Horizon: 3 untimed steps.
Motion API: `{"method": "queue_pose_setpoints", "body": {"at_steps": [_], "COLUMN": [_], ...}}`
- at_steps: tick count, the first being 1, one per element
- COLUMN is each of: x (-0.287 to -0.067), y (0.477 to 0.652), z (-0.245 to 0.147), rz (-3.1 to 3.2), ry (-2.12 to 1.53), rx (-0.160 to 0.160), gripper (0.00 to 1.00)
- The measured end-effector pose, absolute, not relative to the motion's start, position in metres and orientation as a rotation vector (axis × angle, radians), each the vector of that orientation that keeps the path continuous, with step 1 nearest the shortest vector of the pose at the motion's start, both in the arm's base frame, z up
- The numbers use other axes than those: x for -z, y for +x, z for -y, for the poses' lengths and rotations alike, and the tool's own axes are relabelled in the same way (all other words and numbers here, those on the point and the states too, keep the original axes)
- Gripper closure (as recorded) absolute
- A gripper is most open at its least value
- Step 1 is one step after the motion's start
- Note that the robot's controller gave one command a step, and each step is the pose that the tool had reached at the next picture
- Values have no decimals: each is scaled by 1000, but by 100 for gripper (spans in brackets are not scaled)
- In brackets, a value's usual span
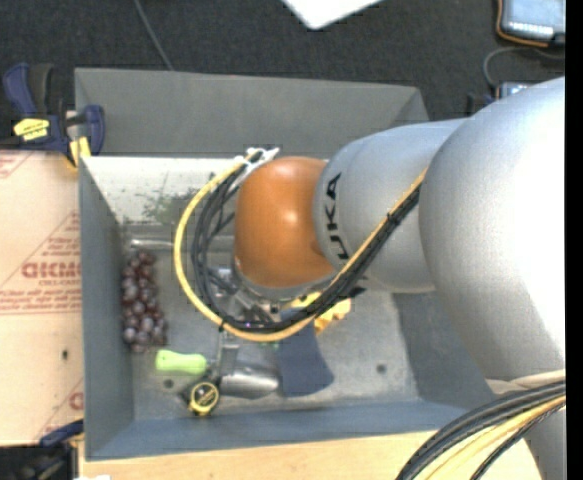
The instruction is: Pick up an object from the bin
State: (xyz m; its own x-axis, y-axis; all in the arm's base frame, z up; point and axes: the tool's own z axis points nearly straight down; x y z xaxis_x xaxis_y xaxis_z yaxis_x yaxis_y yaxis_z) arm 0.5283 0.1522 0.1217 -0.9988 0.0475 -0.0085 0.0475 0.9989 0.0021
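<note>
"Well, how far along is the pick?"

"Hardly begun, as far as you can see. The arm (391, 218) hangs low over the middle of the bin (106, 298), and its orange cover (281, 223) hides most of the gripper (233, 340). You cannot tell whether it is open or closed, and nothing shows in its grasp."

"So what is it over?"

"Nearest below it you have a grey metal piece (246, 380) and a dark blue scrap (303, 368), both near the front wall. A green piece (181, 362) and a small yellow-and-black ring (203, 397) sit just left of those, and the dark grapes (141, 303) line the left wall. Judge the grasp and the lift as both left to do."
</note>
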Motion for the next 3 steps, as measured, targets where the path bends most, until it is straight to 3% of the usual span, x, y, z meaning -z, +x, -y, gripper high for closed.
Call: {"method": "queue_pose_setpoints", "body": {"at_steps": [1,2,3], "x": [-77,-70,-70], "y": [499,492,492], "z": [-172,-183,-182], "rz": [-3138,-3106,-3106], "ry": [-21,390,391], "rx": [-4,-6,-6], "gripper": [0,100,100]}}
